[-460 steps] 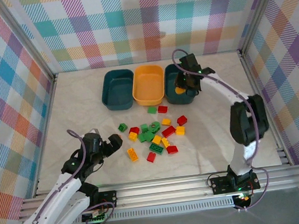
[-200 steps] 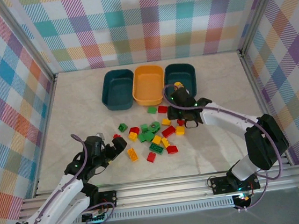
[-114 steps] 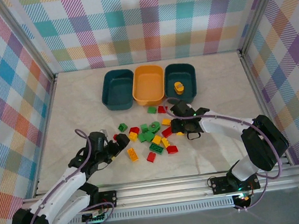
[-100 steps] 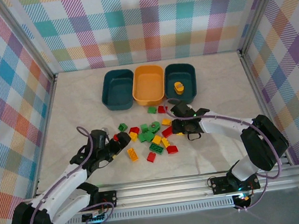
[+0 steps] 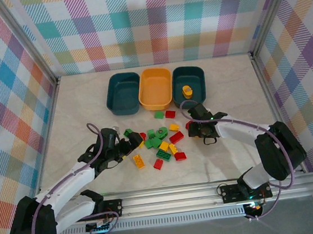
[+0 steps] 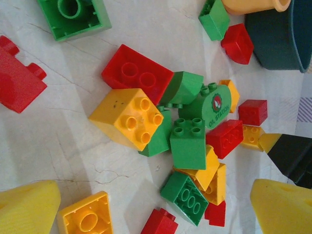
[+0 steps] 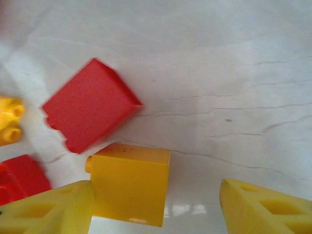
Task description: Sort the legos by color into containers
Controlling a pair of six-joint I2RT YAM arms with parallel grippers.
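Near the right edge of the lego pile (image 5: 162,142) on the table (image 5: 76,103), the right end effector (image 7: 156,195) stands open astride a yellow brick (image 7: 129,183), one finger touching it. It is probably lined up to carry that brick to the far teal tub (image 5: 194,76), which holds a yellow piece (image 5: 187,91). Wide open, the left end effector (image 6: 153,195) hovers over the pile, where a green curved brick (image 6: 214,105) reads "OIL STATION".

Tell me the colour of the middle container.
Yellow-orange; the middle container shows best in top external view.
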